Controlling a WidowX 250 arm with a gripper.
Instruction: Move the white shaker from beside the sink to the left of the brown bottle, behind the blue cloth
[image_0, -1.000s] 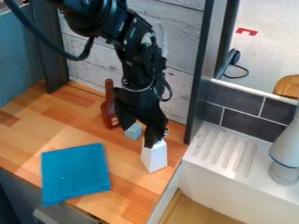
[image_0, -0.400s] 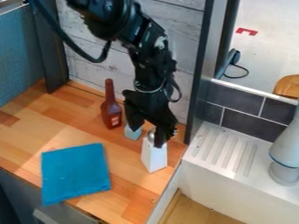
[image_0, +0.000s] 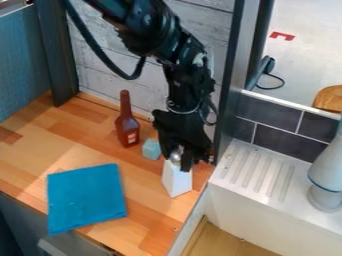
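Lighting is bright overall. The desk shows a paler lit patch towards its left front, and the floor at upper right reads very light. The metal knob carries a small highlight. The tool remains dark (surface detail is limited). Deep shade occupies the lower left corner. Light source: undetermined.

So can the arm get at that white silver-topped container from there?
Probably yes: the gripper is closing around the top of the white container, and the light blue block sits off to one side.
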